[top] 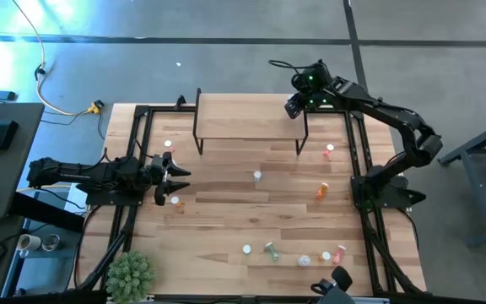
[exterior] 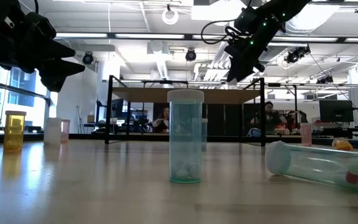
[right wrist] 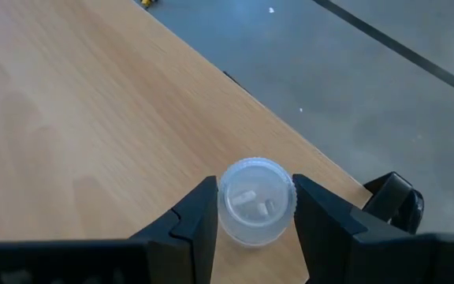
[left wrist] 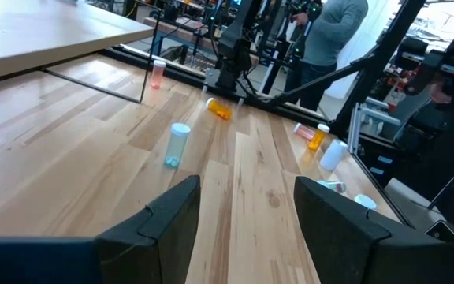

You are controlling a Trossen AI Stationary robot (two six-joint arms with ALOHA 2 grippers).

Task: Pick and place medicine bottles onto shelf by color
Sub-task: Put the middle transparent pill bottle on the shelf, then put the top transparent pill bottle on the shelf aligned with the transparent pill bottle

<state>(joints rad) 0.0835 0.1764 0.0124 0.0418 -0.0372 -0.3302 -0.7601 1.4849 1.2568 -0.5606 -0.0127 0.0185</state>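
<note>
Clear bottle point(right wrist: 256, 201), seemingly upright, sits clenched in the right gripper point(right wrist: 254, 207) directly above the shelf point(top: 251, 116)'s right end, so placing means straight down; left gripper point(left wrist: 247, 213) waits released.

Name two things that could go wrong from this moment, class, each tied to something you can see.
1. The right gripper holds a clear bottle close to the shelf's edge; released there, it might tip off.
2. The left gripper hangs open with small bottles right beside it; its next move could knock one over.
</note>
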